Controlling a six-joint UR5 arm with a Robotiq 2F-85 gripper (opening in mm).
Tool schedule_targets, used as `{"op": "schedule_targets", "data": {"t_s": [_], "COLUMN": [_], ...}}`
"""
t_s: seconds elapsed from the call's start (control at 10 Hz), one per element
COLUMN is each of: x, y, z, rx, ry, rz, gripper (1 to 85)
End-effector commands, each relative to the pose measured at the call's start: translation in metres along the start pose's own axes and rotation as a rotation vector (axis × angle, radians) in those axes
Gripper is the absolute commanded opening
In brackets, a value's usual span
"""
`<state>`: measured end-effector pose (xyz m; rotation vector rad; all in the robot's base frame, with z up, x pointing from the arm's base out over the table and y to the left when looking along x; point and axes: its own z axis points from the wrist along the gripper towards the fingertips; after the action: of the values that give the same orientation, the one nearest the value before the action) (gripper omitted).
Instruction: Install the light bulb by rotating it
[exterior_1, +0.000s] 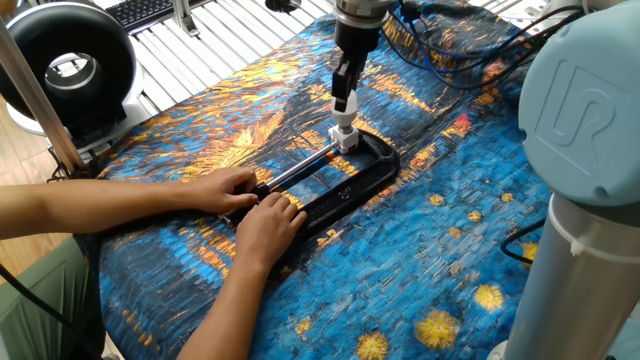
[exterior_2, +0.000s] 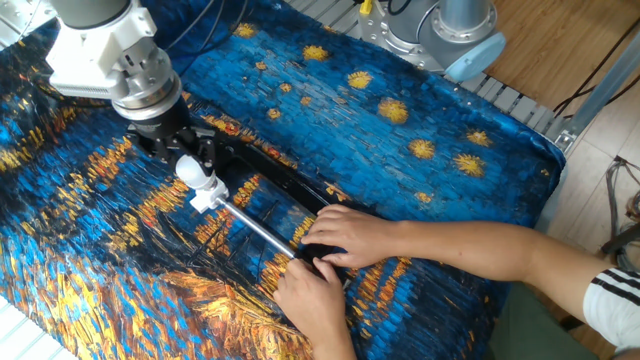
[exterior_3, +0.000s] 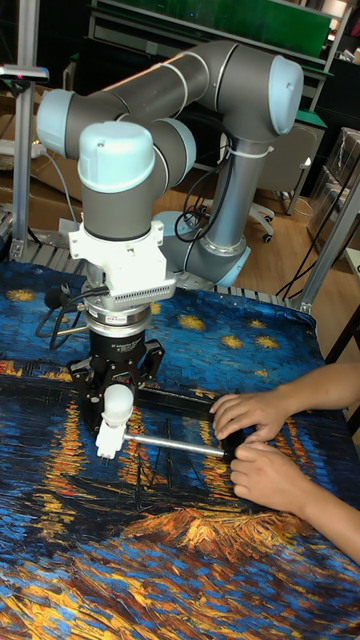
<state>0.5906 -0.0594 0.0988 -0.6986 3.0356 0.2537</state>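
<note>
matte round light bulb (exterior_2: 187, 168), black gripper (exterior_2: 178, 150)

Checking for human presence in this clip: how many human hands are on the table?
2. Both bare human hands rest side by side on the near end of the black C-clamp: one hand beside the metal screw rod, the other hand just below it. None appears hidden.

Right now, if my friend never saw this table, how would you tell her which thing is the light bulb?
Find the big black C-clamp lying on the blue-and-orange painted cloth, the one two hands are holding down. Follow its silver rod away from the hands to a small white socket block. The light bulb is the little round matte white ball on top of that block, between the gripper fingers.
</note>
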Motion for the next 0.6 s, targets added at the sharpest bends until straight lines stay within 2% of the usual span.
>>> {"op": "schedule_targets", "data": {"t_s": [0.0,0.5], "x": [-0.007,0.006], "y": [0.001,-0.002], "z": [-0.002,-0.002], "rx": [-0.005,0.000], "ry": [-0.029,-0.018], "rz": [0.056,0.103], "gripper": [42.7,41.7]}}
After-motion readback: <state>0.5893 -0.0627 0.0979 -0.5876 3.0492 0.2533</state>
